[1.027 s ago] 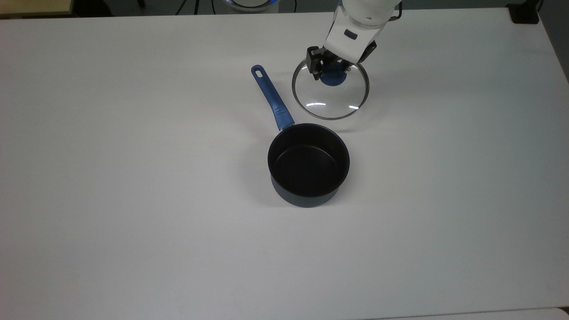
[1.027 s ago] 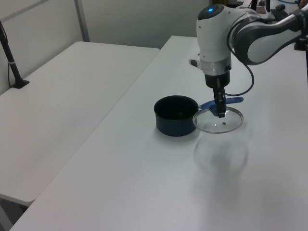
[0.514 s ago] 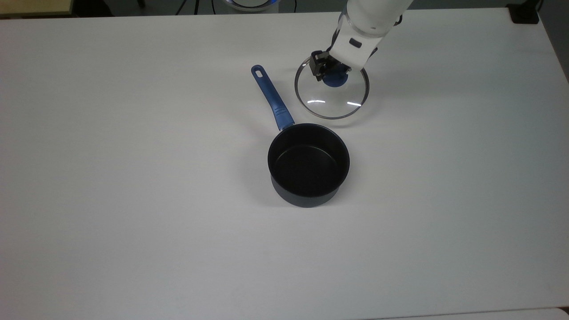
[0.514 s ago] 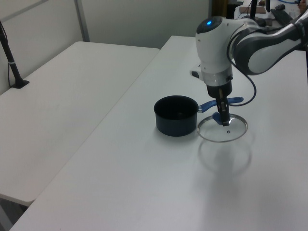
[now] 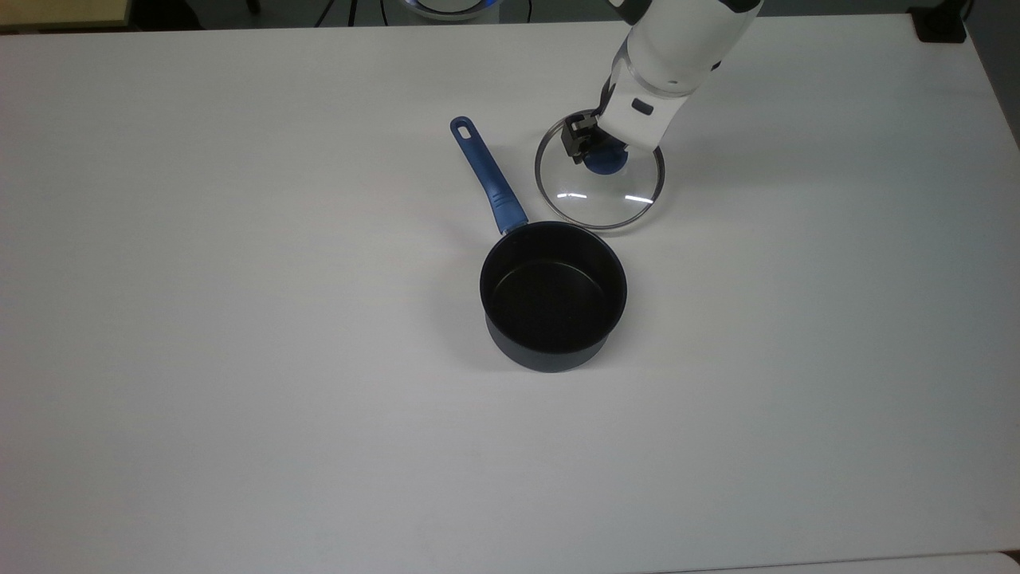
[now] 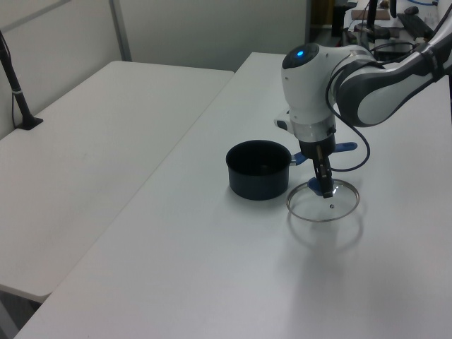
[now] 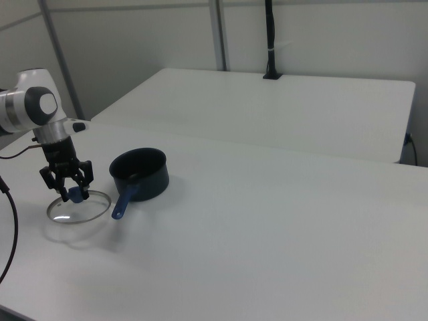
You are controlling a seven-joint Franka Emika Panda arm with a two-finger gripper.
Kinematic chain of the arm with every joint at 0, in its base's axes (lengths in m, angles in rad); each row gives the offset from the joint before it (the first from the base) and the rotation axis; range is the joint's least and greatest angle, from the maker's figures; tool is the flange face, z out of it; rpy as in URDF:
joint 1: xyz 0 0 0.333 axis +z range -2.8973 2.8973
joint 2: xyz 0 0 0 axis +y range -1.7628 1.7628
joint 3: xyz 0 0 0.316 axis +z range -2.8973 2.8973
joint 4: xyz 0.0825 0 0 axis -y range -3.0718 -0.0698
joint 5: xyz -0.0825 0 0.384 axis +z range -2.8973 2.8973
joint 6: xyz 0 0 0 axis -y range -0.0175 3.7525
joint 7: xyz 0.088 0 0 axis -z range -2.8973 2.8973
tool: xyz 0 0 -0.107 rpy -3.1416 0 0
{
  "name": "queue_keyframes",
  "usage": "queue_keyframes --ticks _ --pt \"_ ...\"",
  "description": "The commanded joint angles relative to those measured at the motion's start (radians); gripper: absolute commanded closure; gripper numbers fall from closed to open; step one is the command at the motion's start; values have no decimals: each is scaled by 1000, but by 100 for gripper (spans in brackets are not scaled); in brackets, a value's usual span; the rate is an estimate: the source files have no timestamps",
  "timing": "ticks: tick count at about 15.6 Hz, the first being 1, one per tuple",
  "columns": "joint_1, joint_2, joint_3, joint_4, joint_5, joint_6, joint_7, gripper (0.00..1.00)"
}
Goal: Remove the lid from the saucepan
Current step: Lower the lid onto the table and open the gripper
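The saucepan (image 5: 553, 293) stands uncovered on the white table, dark grey with a black inside. Its blue handle (image 5: 488, 175) points to the top view's upper left. The lid (image 5: 599, 201), clear glass with a metal rim, hangs level just off the table beside the handle, on the top view's right. My gripper (image 5: 596, 151) comes down from above and is shut on the lid's blue knob (image 5: 606, 162). In the left view the gripper (image 6: 325, 189) holds the lid (image 6: 340, 206) right of the saucepan (image 6: 258, 169). In the right view the gripper (image 7: 72, 189) holds the lid (image 7: 85, 209) left of the saucepan (image 7: 140, 172).
The white table (image 5: 239, 359) is bare around the pan. A second white table (image 6: 106, 134) stands alongside, carrying a black post (image 6: 14, 78). A black cable (image 7: 8, 221) trails from the arm. A dark object (image 5: 940, 24) sits at the top view's upper right corner.
My gripper has come down with the lid, which has also drifted slightly toward the top view's lower right, closer to the table and its shadow. The saucepan has not moved.
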Motion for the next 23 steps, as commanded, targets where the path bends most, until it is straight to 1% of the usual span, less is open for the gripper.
queue_keyframes --ticks 1,14,17,23 --pt "17 -2 -1 -5 3 12 12 50" --pt "17 39 8 1 -9 14 14 49" --pt "17 45 8 1 -9 14 15 46" --pt "17 54 10 2 -17 14 14 44"
